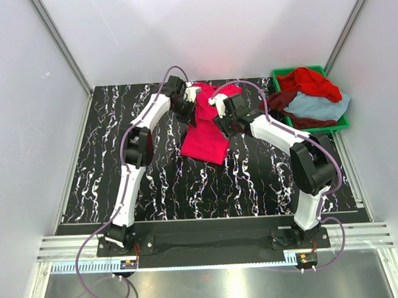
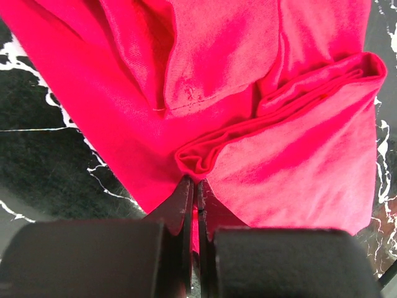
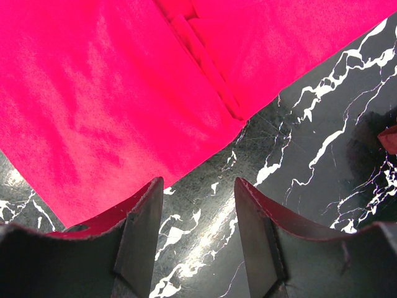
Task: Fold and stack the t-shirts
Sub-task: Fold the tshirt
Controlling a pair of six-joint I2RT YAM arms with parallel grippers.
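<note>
The crimson-pink t-shirt (image 1: 207, 137), limp and light on the marbled table (image 1: 154, 190), will likely sag and slide unless I take it by a hem: my left pincer (image 2: 193, 186) is clamped on its folded edge, and my right pincer (image 3: 198, 186) is spread just beside its border.

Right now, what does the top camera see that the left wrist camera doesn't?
Only the top camera shows the green bin holding more shirts, and the right arm. Only the left wrist camera shows the left hand shut tight, pinching a folded edge of cloth. Both show the pink shirt on the black marble table.
</note>
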